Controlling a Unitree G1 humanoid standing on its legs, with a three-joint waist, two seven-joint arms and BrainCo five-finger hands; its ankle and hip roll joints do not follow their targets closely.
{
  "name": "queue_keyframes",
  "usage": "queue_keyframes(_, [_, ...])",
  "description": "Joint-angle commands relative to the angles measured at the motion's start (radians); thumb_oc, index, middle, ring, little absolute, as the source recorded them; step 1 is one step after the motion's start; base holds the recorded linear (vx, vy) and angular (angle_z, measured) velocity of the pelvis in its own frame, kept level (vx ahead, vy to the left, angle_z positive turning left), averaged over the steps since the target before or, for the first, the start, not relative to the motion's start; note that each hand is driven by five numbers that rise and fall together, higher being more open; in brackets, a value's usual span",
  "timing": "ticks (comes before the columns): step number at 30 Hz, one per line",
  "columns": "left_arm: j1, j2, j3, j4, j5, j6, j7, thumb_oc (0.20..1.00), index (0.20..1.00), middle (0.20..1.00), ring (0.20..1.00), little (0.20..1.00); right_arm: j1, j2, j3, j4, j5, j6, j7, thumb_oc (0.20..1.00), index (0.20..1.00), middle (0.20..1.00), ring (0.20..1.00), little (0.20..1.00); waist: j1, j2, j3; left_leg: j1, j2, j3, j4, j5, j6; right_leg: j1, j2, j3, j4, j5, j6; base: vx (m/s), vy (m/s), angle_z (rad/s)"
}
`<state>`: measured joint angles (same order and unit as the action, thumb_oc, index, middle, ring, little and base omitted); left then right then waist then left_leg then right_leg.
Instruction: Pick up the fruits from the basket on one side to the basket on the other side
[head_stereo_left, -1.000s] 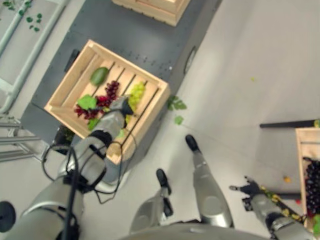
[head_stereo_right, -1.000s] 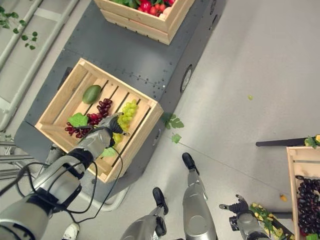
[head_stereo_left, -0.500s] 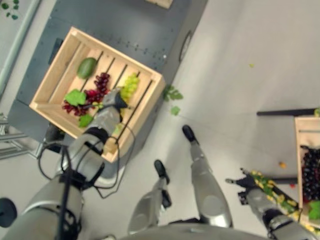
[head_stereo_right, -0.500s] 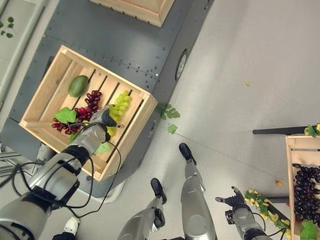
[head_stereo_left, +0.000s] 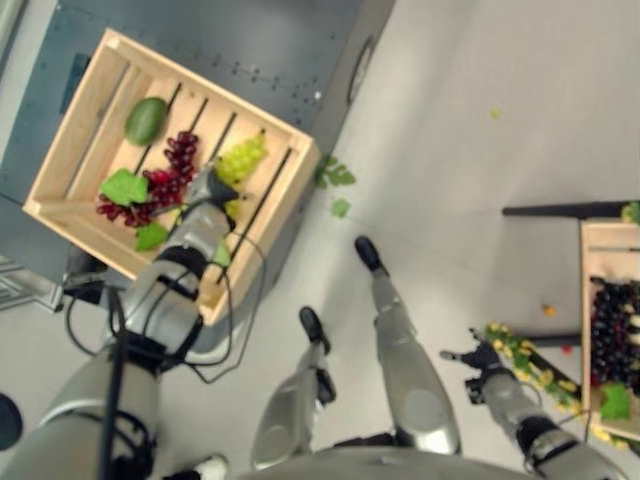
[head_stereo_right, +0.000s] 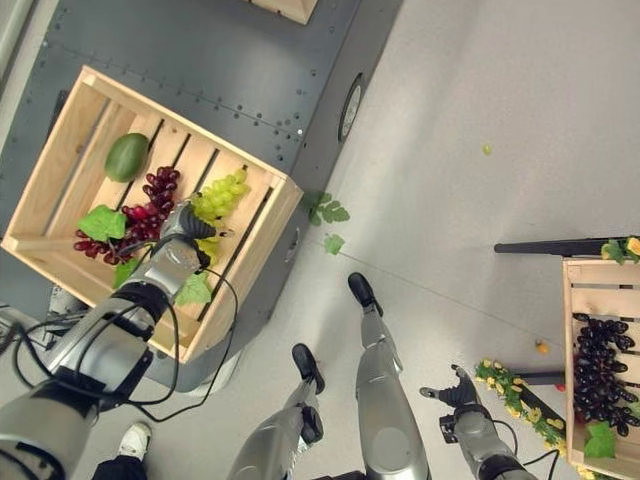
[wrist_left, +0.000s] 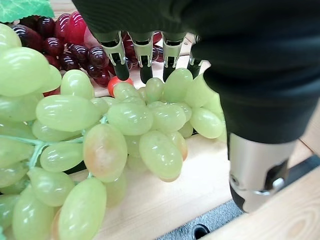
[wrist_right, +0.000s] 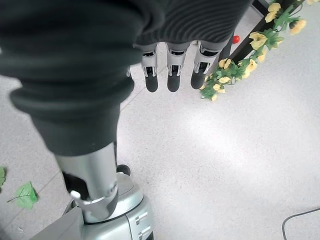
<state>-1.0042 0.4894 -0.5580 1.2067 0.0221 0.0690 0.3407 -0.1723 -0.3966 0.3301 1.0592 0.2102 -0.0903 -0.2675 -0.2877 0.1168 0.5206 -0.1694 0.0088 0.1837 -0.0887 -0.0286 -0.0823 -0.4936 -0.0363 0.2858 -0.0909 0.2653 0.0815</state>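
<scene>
A wooden crate (head_stereo_right: 200, 125) on the left holds green grapes (head_stereo_right: 218, 193), red grapes (head_stereo_right: 150, 205) with leaves, and a green mango (head_stereo_right: 126, 157). My left hand (head_stereo_right: 180, 222) is down inside this crate. In the left wrist view its fingertips (wrist_left: 145, 70) rest straight on the far side of the green grapes (wrist_left: 125, 125), with the thumb (wrist_left: 255, 175) apart on the near side, so the hand is open. My right hand (head_stereo_right: 450, 395) hangs open and empty above the floor, left of a second crate (head_stereo_right: 572, 330) that holds dark grapes (head_stereo_right: 598, 370).
The left crate stands on a dark grey platform (head_stereo_right: 250, 70), with another crate (head_stereo_right: 285, 8) farther back. Loose leaves (head_stereo_right: 325, 212) lie on the floor. A yellow flower garland (head_stereo_right: 510, 400) and a black bar (head_stereo_right: 540, 245) sit near the right crate.
The whole picture has shifted, so the camera moved. My left hand stays in the crate at the green grapes. My right hand remains open over the floor.
</scene>
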Motion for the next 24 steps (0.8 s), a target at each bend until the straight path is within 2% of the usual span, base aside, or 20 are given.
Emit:
queue_keyframes(1, [-0.035,0.084,0.035,0.092,-0.011,0.003,0.014,1.0,1.0,1.0,1.0,1.0,0.027,0.014,0.04,-0.017,0.035,-0.022,-0.024,1.0,1.0,1.0,1.0,1.0,-0.01,-0.078,-0.008,-0.097,-0.028,-0.061,0.037,0.029,0.014,0.056,0.013,-0.055,0.015,-0.1,0.076,0.0,0.0,0.0])
queue_keyframes(14, [-0.055,0.019,0.037,0.114,0.044,0.031,0.106,1.0,1.0,1.0,1.0,1.0,0.037,0.011,0.065,-0.078,0.034,-0.06,-0.062,1.0,1.0,1.0,1.0,1.0,-0.015,-0.122,-0.001,-0.151,-0.025,-0.071,0.048,0.04,0.01,0.007,0.014,-0.059,0.021,-0.091,0.07,0.0,0.0,0.0])
queue_keyframes(15, [-0.055,0.014,0.041,0.114,0.041,0.031,0.112,0.831,0.831,0.831,0.831,0.831,0.037,0.014,0.069,-0.08,0.035,-0.061,-0.065,1.0,1.0,1.0,1.0,1.0,-0.015,-0.124,-0.001,-0.156,-0.025,-0.072,0.049,0.041,0.01,0.002,0.014,-0.059,0.022,-0.09,0.069,0.0,0.0,0.0])
queue_keyframes(16, [-0.055,0.011,0.044,0.112,0.04,0.03,0.117,0.539,0.539,0.539,0.539,0.539,0.037,0.016,0.072,-0.081,0.036,-0.062,-0.066,1.0,1.0,1.0,1.0,1.0,-0.015,-0.126,-0.001,-0.16,-0.024,-0.074,0.049,0.042,0.01,-0.001,0.014,-0.06,0.022,-0.089,0.069,0.0,0.0,0.0])
queue_keyframes(18, [-0.05,0.003,0.047,0.108,0.033,0.026,0.123,0.2,0.2,0.2,0.2,0.2,0.04,0.018,0.074,-0.078,0.033,-0.062,-0.068,1.0,1.0,1.0,1.0,1.0,-0.015,-0.13,-0.001,-0.165,-0.024,-0.076,0.051,0.043,0.009,-0.004,0.014,-0.06,0.022,-0.088,0.068,0.0,0.0,0.0])
queue_keyframes(24, [-0.048,-0.014,0.045,0.103,0.023,0.021,0.117,0.2,0.2,0.2,0.2,0.2,0.046,0.013,0.078,-0.083,0.029,-0.069,-0.074,1.0,1.0,1.0,1.0,1.0,-0.012,-0.134,-0.001,-0.174,-0.026,-0.076,0.05,0.046,0.009,-0.012,0.015,-0.058,0.021,-0.085,0.066,0.0,0.0,0.0])
